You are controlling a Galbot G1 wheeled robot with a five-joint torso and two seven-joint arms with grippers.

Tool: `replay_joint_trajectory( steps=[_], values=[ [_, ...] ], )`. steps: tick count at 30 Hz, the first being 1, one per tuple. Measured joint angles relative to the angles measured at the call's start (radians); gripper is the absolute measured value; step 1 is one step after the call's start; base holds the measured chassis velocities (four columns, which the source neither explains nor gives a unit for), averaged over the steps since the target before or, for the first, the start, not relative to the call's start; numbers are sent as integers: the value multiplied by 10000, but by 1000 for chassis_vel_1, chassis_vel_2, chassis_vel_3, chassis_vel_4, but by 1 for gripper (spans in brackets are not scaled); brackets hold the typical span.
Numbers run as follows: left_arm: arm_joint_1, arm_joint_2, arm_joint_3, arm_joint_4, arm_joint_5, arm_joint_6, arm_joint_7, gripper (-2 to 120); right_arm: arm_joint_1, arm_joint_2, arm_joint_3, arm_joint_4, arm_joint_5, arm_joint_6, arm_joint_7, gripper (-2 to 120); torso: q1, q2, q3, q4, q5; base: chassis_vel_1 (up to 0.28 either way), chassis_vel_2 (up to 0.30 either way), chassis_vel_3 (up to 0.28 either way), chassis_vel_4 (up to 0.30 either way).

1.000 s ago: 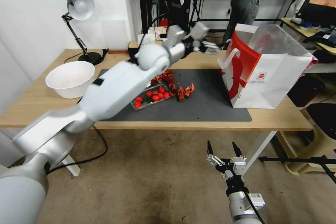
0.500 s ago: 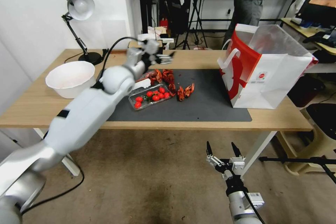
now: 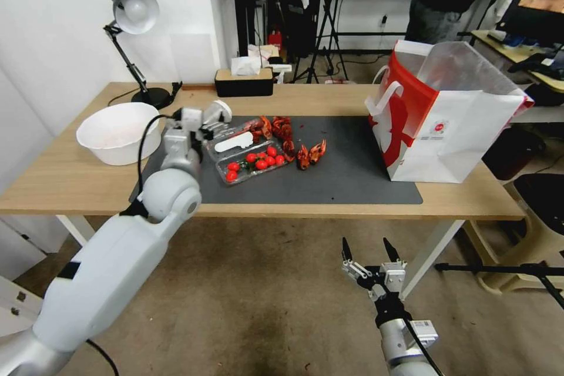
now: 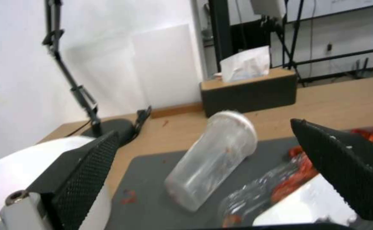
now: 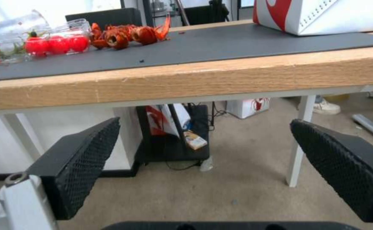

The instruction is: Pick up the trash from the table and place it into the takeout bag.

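A clear plastic cup (image 4: 212, 159) lies on its side on the dark grey mat (image 3: 352, 170) of the table (image 3: 70, 176). My left gripper (image 3: 202, 120) hovers open at the mat's left end, and the cup lies a little beyond and between its fingers (image 4: 84, 166), untouched. Beside the cup are a clear box of cherry tomatoes (image 3: 254, 161) and red crayfish shells (image 3: 310, 153). A white round bowl (image 3: 117, 132) sits left of the mat. The takeout bag (image 3: 446, 123) stands open at the right end. My right gripper (image 3: 370, 252) hangs open below the table's front edge.
A black desk lamp (image 3: 132, 12) and a dark tissue box (image 3: 244, 79) stand along the table's back edge. A person stands behind the bag. A black chair (image 3: 540, 200) is to the right. Bare mat lies between the shells and the bag.
My left arm has swung from beside the bag leftward across the table and dropped to the mat's left end, by the cup. The right gripper has hardly moved.
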State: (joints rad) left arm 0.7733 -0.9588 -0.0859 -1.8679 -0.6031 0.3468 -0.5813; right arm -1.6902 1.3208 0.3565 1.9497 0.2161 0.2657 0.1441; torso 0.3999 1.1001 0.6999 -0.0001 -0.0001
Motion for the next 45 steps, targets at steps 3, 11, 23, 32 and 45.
replay_joint_trajectory(
  steps=[3, 11, 23, 32, 45],
  values=[
    [488, 84, -241, -226, 56, -131, -78, 100, -18, -30, -4, 34, 5, -4, 2, 100, 0, -1, 0, 1, 2, 0, 0, 0, 0],
    [1860, -6, -826, -723, 152, -158, -80, 100, -39, -161, -30, 123, 233, -61, -4, 100, 1, 0, 1, 0, 1, 0, 0, 0, 0],
    [3734, -447, -1697, -1197, 504, -320, 195, 100, -57, -269, 10, 396, 260, -48, -46, 100, 0, -1, 1, 1, -1, 0, 0, 0, 0],
    [4301, -539, -2069, -1429, 546, -428, 298, 100, -56, -380, 44, 570, 249, -34, -62, 100, 0, -2, 1, 0, 1, 0, 0, 0, 0],
    [4516, -599, -2225, -1521, 529, -452, 324, 100, -66, -367, 21, 572, 238, -30, -69, 100, 2, -2, 1, 1, 1, 0, 0, 0, 0]
  ],
)
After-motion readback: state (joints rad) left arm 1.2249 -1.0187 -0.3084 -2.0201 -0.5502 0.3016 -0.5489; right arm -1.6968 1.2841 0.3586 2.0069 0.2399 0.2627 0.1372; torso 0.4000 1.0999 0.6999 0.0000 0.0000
